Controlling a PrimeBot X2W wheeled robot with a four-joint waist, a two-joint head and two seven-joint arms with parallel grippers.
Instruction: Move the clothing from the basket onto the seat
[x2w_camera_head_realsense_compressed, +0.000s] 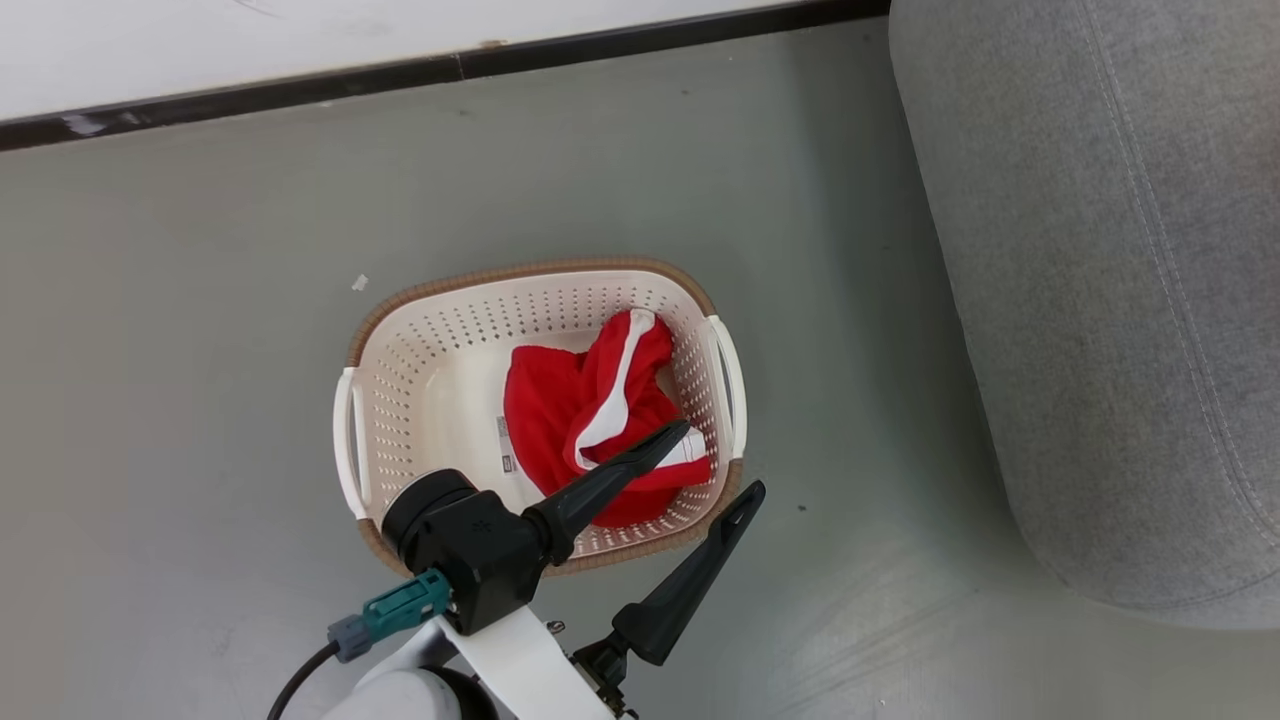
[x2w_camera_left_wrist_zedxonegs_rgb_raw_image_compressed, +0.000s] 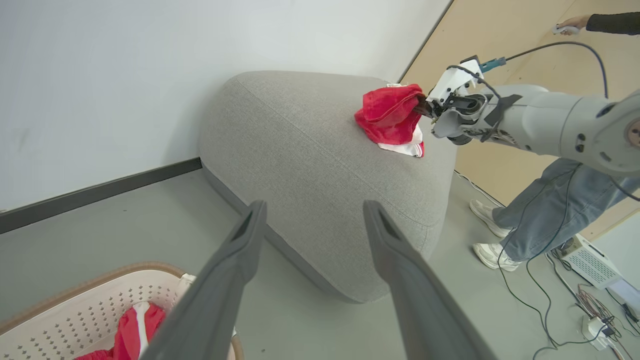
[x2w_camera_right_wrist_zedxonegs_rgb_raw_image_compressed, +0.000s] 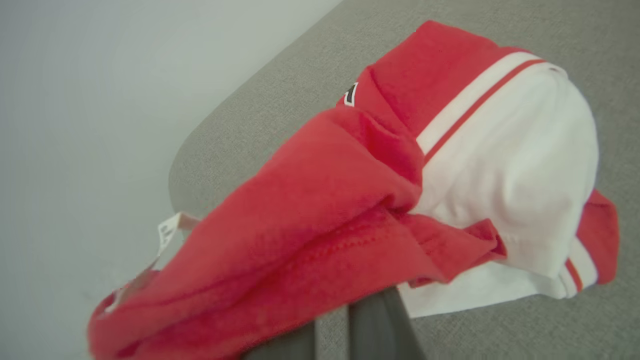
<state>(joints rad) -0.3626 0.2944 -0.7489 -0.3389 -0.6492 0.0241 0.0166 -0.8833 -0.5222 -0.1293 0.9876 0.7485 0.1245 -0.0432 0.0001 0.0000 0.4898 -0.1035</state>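
The cream basket (x2w_camera_head_realsense_compressed: 420, 400) stands on the floor with one red garment (x2w_camera_head_realsense_compressed: 560, 410) crumpled in its right half, white stripe and care label showing. My left gripper (x2w_camera_head_realsense_compressed: 721, 459) hovers open above the basket's near right corner; one finger lies over the garment, the other outside the rim. The left wrist view shows the same open fingers (x2w_camera_left_wrist_zedxonegs_rgb_raw_image_compressed: 240, 260), the basket (x2w_camera_left_wrist_zedxonegs_rgb_raw_image_compressed: 60, 310) at lower left and the grey sofa (x2w_camera_left_wrist_zedxonegs_rgb_raw_image_compressed: 310, 165) ahead. On the sofa's top, my right gripper (x2w_camera_left_wrist_zedxonegs_rgb_raw_image_compressed: 424, 106) is shut on a second red and white garment (x2w_camera_left_wrist_zedxonegs_rgb_raw_image_compressed: 392, 117), which rests on the cushion (x2w_camera_right_wrist_zedxonegs_rgb_raw_image_compressed: 500, 30).
A person in jeans and white shoes (x2w_camera_left_wrist_zedxonegs_rgb_raw_image_compressed: 530, 210) stands beyond the sofa, holding a controller. Cables and a white box (x2w_camera_left_wrist_zedxonegs_rgb_raw_image_compressed: 590, 260) lie on the floor there. A wall with a dark skirting (x2w_camera_head_realsense_compressed: 400, 75) runs behind the basket. The sofa (x2w_camera_head_realsense_compressed: 1100, 300) is right of the basket.
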